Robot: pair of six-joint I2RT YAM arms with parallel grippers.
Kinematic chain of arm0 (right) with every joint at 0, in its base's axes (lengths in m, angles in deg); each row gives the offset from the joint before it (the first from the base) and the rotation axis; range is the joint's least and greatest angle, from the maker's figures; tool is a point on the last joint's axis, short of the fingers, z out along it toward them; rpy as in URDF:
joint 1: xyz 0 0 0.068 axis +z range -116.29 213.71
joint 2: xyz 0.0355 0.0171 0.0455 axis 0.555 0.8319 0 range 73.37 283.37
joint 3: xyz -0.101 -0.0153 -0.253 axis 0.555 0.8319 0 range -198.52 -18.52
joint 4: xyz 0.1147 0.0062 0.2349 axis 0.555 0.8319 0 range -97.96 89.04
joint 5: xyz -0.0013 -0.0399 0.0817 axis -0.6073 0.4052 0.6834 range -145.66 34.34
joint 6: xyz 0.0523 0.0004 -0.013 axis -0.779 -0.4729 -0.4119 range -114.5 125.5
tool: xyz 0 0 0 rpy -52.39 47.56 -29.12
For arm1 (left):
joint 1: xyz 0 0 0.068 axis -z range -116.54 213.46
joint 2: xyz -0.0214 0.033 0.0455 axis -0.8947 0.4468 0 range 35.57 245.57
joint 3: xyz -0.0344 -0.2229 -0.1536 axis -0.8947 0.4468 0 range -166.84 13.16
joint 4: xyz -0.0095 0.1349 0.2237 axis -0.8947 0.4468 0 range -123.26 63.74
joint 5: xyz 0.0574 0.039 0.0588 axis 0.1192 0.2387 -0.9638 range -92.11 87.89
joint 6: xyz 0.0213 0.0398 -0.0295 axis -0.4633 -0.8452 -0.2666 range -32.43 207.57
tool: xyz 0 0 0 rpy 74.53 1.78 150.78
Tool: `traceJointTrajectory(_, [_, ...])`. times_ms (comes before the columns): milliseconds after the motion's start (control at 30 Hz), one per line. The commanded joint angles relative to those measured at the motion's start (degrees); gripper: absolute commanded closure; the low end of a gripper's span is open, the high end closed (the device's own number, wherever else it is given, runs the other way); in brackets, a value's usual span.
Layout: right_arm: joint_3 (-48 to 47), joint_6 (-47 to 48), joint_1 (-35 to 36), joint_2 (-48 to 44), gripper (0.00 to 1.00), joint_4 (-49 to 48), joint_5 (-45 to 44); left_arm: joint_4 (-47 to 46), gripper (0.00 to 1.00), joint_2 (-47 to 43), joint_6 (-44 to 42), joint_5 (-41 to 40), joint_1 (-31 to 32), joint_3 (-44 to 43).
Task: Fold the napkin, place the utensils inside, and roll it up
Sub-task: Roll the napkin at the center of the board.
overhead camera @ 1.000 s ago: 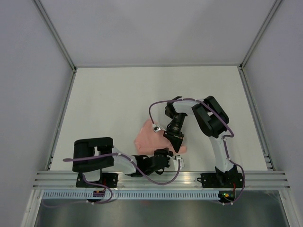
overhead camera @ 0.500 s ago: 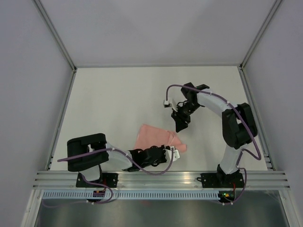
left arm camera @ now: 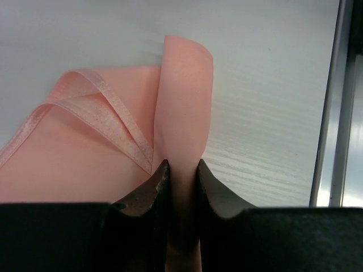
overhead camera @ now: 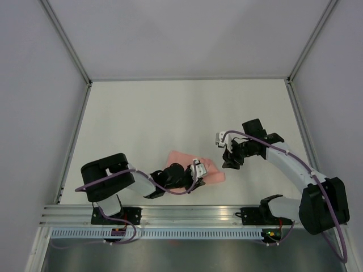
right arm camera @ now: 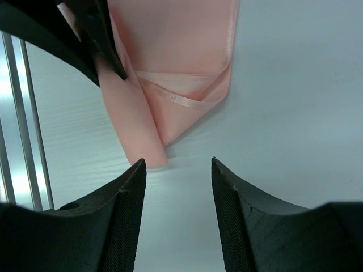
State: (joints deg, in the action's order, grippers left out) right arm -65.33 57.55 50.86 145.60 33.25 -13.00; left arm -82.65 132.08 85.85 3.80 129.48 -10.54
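Observation:
The salmon-pink napkin lies folded near the table's front edge, with one long strip of it rolled or doubled over. My left gripper is shut on that strip, which runs out between its jaws. The hemmed folded layers lie to the left of it. My right gripper stands open just right of the napkin, with nothing between its jaws. The strip's end lies just ahead of its left finger. The utensils are out of view.
An aluminium rail runs along the near edge, close in front of the napkin. Grey walls enclose the white table on three sides. The left gripper's black fingers show at the top left of the right wrist view.
My right gripper has let go of the napkin, opened, and swung away to the right. The left gripper, still shut on the cloth, has stayed in about the same place.

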Motion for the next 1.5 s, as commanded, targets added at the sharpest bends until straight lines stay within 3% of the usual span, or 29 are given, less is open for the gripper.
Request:
traceJointTrajectory(0, [4.26,4.20,3.32,-3.93,0.44,-7.62,0.51,5.53,0.98,4.21,7.95,11.12,-2.29,1.91])
traceJointTrajectory(167, [14.36,0.95,15.51,-9.56,0.41,-20.09,-11.35,3.95,0.98,5.62,9.98,14.91,-4.32,1.56])
traceJointTrajectory(533, [20.61,1.30,29.16,-9.30,0.40,-26.44,-21.12,4.38,0.98,7.82,10.94,19.75,-7.13,0.24])
traceJointTrajectory(933, [18.16,-2.74,31.11,-16.50,0.41,-23.37,-21.29,2.72,0.98,9.93,11.56,21.77,-9.42,-0.03])
traceJointTrajectory(1200, [14.37,-0.73,29.96,-12.11,0.41,-18.27,-17.08,-2.20,0.98,11.68,13.84,23.00,-12.14,1.38])
traceJointTrajectory(1467, [19.46,2.00,31.46,-9.65,0.41,-23.71,-20.15,-3.43,0.98,14.23,15.42,25.63,-14.07,0.77])
